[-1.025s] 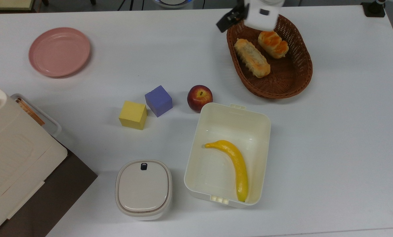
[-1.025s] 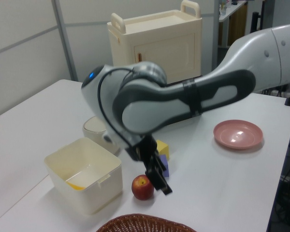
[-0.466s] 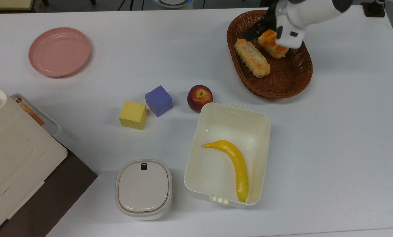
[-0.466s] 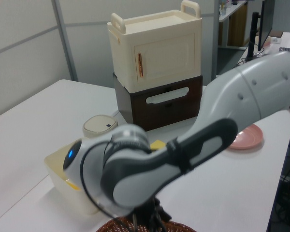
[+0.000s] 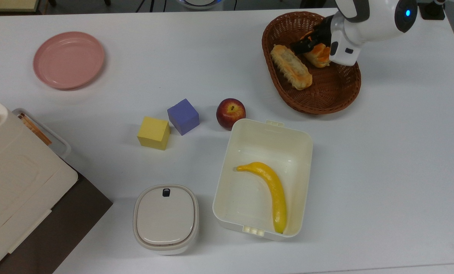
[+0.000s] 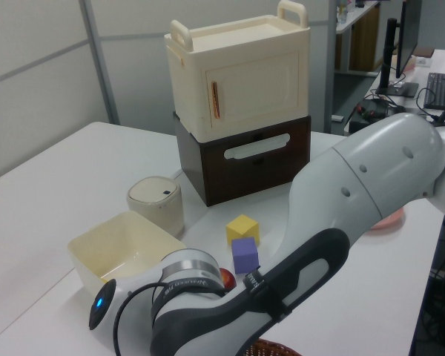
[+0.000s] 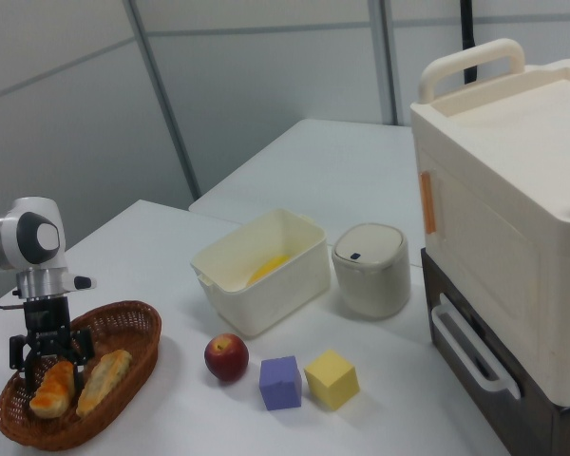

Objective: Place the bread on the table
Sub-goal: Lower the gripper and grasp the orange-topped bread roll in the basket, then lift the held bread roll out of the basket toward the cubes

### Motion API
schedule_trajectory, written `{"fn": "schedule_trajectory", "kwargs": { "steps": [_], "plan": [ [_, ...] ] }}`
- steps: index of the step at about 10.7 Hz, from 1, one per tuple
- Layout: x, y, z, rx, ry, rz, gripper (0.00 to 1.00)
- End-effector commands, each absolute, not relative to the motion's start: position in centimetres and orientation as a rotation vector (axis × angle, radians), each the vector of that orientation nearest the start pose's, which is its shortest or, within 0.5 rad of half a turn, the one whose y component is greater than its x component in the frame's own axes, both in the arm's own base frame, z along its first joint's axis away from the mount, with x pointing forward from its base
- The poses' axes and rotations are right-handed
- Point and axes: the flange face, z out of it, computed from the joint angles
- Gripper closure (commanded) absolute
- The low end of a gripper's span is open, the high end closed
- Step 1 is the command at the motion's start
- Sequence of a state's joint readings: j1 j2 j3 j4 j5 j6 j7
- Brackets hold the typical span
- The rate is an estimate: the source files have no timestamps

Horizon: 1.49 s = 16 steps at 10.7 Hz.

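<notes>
The bread (image 5: 319, 56), a short roll with an orange glazed top, lies in the brown wicker basket (image 5: 325, 103) at the top view's upper right, on the white table (image 5: 402, 152). My gripper (image 5: 310, 45) is low over the roll's far end, and the white wrist covers part of the roll. In the right view the gripper (image 7: 50, 359) stands open, with its black fingers (image 7: 19, 357) straddling the upper end of the bread (image 7: 49, 393). A longer, paler loaf (image 5: 291, 72) lies beside the roll in the same basket.
A red apple (image 5: 230, 112) sits against an open cream box (image 5: 303, 140) that holds a banana (image 5: 272, 190). Purple cube (image 5: 183, 116), yellow cube (image 5: 153, 132), lidded pot (image 5: 166, 217), pink plate (image 5: 69, 59) and a cabinet (image 5: 10, 182) lie toward the top view's left.
The arm swung from over the basket's far rim toward the top view's right. The gripper came down around the orange roll. The bread and loaf have not moved.
</notes>
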<state>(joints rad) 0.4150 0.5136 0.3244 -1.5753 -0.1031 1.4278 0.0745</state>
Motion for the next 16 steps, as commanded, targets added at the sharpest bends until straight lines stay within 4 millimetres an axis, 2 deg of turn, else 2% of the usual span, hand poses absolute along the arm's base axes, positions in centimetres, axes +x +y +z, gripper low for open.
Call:
{"fn": "schedule_trajectory", "kwargs": {
  "steps": [1,2,4,5,6,9,10,11,13,14,16],
  "plan": [
    [47.6,39.7,31.8,-3.031,-0.933,0.878,0.00],
    [47.1,39.9,31.5,-3.030,-0.942,0.889,0.14],
    [47.3,39.7,31.6,-3.028,-0.932,0.888,0.72],
    [47.2,39.8,31.7,-3.031,-0.936,0.894,0.90],
    [47.2,39.8,31.8,-3.038,-0.923,0.896,1.00],
    [47.7,39.3,33.2,-3.065,-0.868,0.885,1.00],
    [47.9,38.9,34.3,-3.070,-0.861,0.904,1.00],
    [48.4,38.0,36.3,-3.074,-0.850,0.899,1.00],
    [49.4,35.4,40.3,-3.070,-0.796,0.875,1.00],
    [50.1,33.4,42.6,-3.050,-0.793,0.873,1.00],
    [51.7,28.3,46.4,-3.048,-0.762,0.835,1.00]
  ]
}}
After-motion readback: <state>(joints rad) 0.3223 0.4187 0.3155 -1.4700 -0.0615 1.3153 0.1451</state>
